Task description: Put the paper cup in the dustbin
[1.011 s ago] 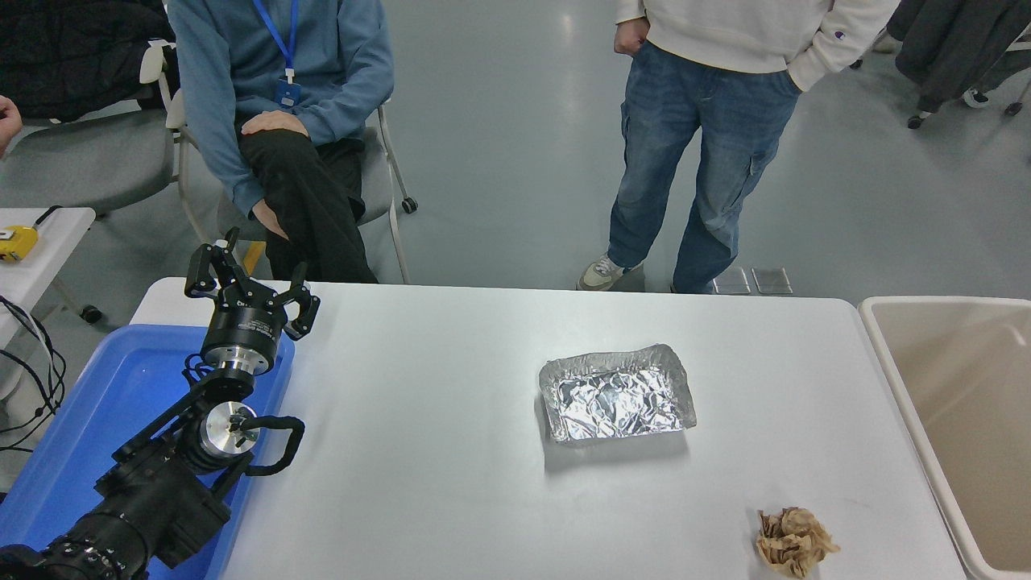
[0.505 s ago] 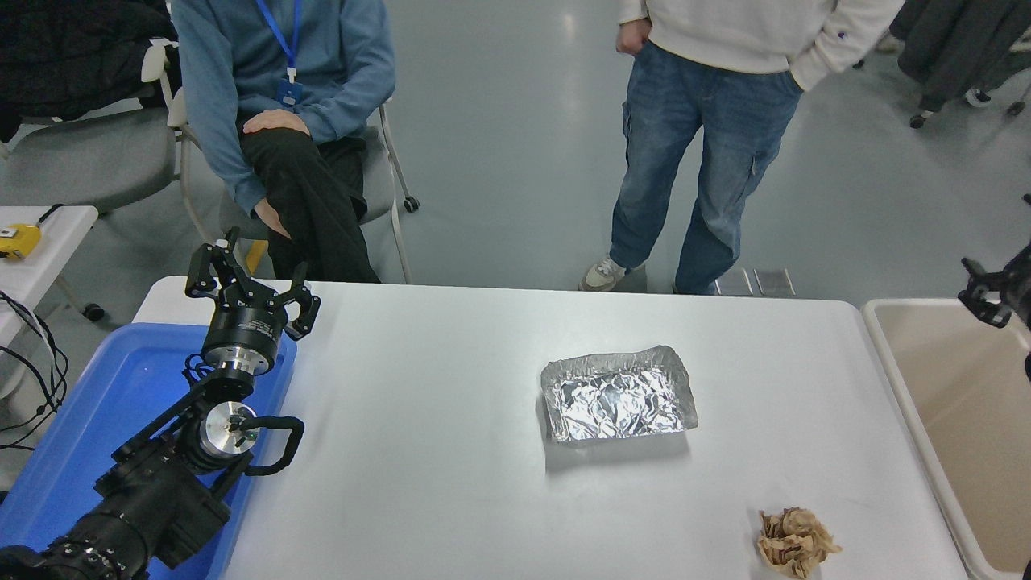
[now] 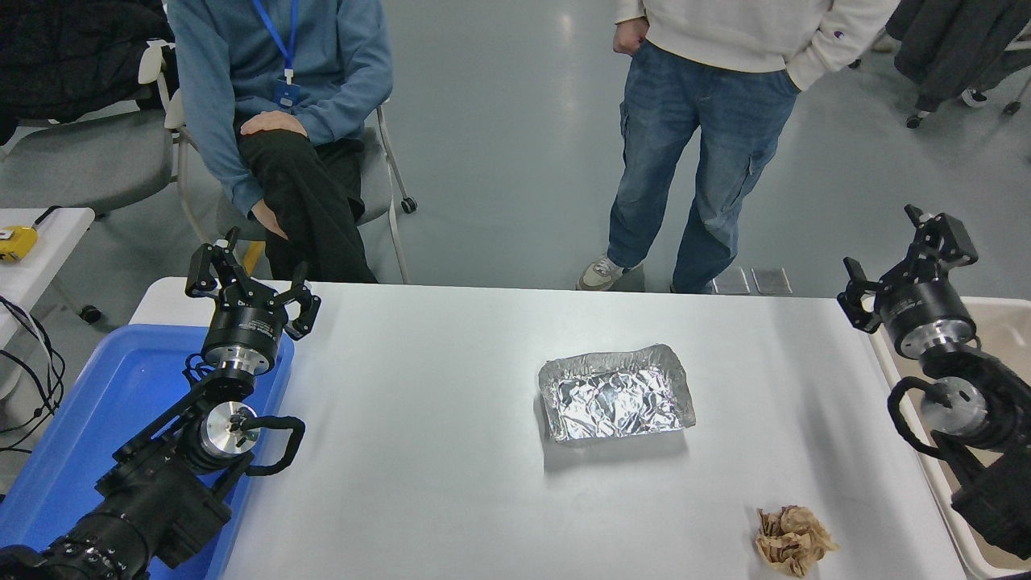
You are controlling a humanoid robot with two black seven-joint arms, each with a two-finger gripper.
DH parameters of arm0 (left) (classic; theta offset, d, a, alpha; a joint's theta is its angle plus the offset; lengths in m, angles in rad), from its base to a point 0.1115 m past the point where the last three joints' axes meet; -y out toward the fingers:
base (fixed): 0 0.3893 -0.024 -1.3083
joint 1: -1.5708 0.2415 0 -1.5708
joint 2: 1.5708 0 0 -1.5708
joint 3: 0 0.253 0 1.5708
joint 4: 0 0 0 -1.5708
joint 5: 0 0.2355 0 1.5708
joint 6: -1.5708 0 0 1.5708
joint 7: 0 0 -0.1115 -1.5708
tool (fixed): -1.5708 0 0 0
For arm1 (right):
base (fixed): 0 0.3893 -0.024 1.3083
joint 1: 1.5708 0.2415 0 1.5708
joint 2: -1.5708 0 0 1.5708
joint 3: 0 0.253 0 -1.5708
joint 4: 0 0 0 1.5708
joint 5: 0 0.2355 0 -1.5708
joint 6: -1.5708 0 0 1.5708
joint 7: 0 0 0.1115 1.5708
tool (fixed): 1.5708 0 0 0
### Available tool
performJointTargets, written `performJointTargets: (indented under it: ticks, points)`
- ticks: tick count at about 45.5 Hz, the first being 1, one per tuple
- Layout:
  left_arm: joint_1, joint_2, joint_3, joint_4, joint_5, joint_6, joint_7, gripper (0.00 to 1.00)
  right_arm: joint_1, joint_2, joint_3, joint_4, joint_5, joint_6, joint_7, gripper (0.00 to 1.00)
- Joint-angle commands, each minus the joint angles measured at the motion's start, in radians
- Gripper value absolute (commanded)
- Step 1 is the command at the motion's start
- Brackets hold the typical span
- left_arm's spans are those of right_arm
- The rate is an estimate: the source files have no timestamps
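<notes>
Your right black gripper hangs spread and empty over the big beige plastic dustbin. The paper cup shows; it's on the table. You might grab the crumpled brown paper cup.

No text, number or sign can be read with certainty. Small white print is seen on the body of the left gripper and of the right gripper, but it is too small to be made out.
</notes>
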Motion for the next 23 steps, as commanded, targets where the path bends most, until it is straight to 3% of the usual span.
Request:
performJointTargets:
  ticks: [1,23]
  points:
    - [-0.001,0.0,0.0,0.0,0.0,0.0,0.0,1.0,-0.044,0.076,-0.008,0.01,-0.057,-0.029,0.04,1.0]
    - [-0.001,0.0,0.0,0.0,0.0,0.0,0.001,1.0,-0.05,0.084,0.003,0.012,-0.049,-0.032,0.039,1.0]
